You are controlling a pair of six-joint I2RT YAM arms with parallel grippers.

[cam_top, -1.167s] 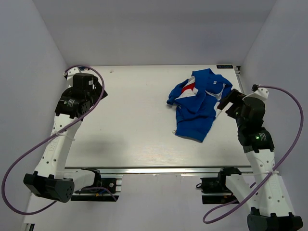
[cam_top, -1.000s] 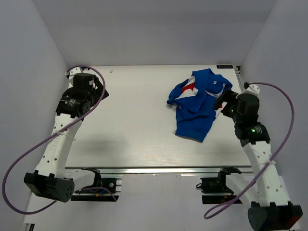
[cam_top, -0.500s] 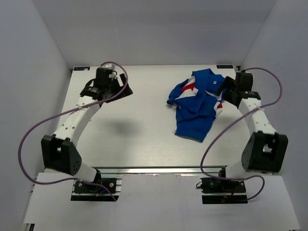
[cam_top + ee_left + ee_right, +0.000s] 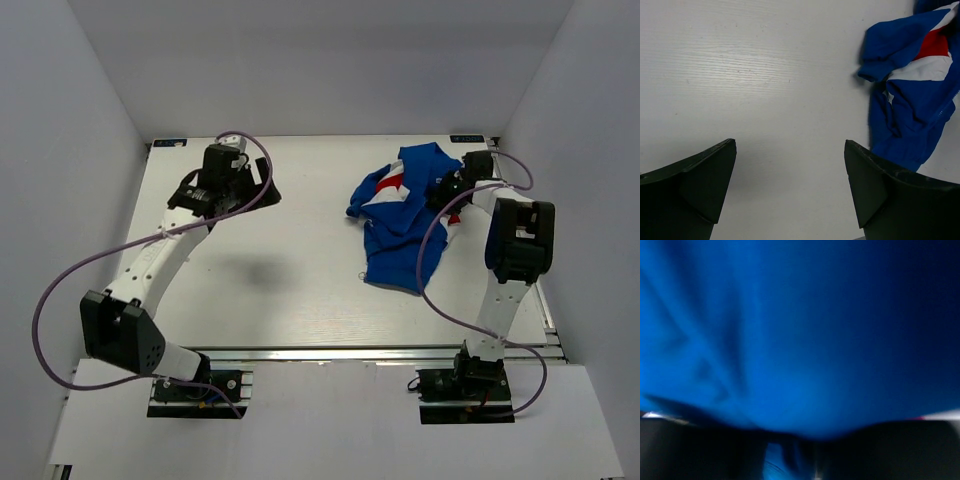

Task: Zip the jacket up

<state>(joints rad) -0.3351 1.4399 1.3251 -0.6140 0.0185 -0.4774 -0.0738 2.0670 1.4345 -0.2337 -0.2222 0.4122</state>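
Claws close in on a crumpled garment: the right claw (image 4: 444, 194) is pressed into the right-hand edge of the jacket (image 4: 405, 228). It sits so close that its wrist camera shows little but blurred blue cloth, and whether its fingers are apart or clamped on fabric cannot be told. The jacket lies in a rumpled heap on the far right part of the table (image 4: 280, 290). Blue folds are bunched over one another, a red and white panel faces up near the top, and one sleeve is thrown out to the left. No straight run of zipper can be made out in any view. The left claw (image 4: 790, 145) hangs over bare table well to the left of the jacket with its fingers spread wide and nothing between them.

Judged from this, the job has barely begun. The front is not laid flat, the two zipper edges are not brought together, and the slider is neither found nor gripped. Spreading the cloth looks like the first need.
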